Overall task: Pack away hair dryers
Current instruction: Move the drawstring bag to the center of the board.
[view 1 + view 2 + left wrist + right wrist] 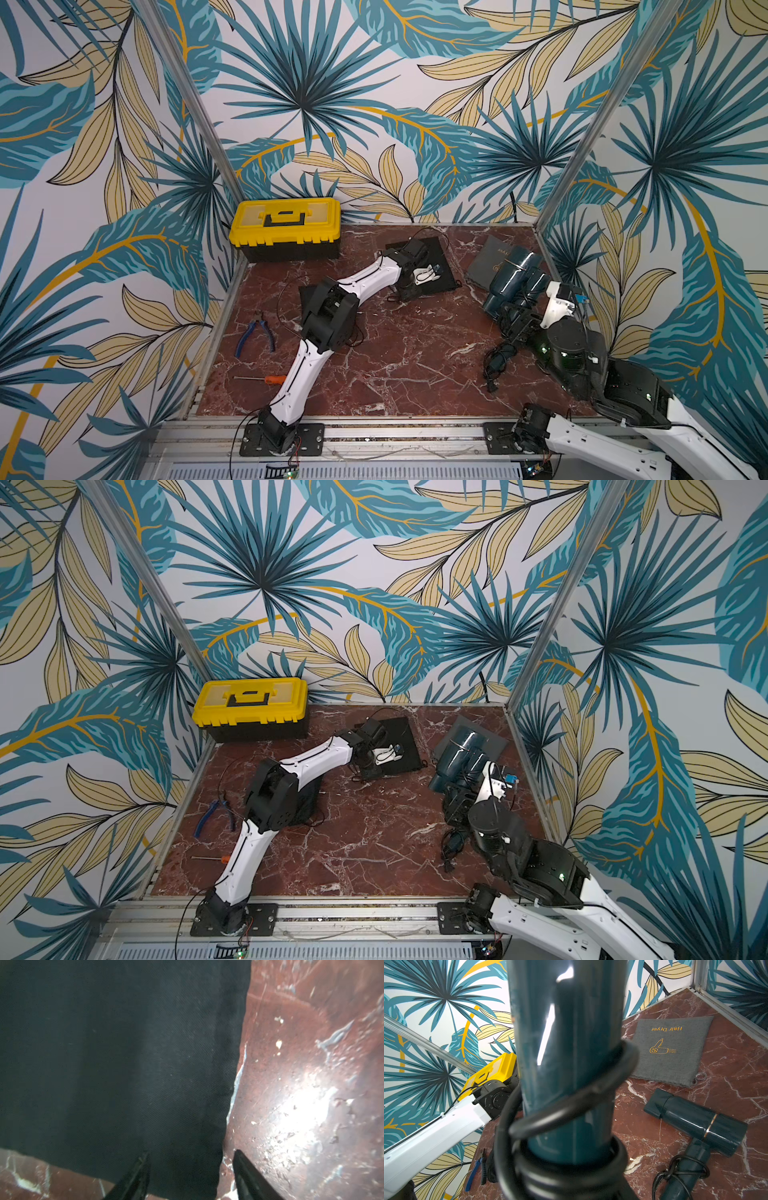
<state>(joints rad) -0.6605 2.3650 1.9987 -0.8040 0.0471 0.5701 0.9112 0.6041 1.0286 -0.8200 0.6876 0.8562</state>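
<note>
My left pincer (191, 1152) open astride black pouch (104, 1064) edge, 12 o'clock; right pincer (513, 318) clamps teal dryer (566, 1064) handle. Pinch top layer only.

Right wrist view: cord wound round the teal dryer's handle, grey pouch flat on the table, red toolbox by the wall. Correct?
No: the toolbox is yellow, not red, per the right wrist view. The cord, teal dryer and grey pouch are as stated.
</note>
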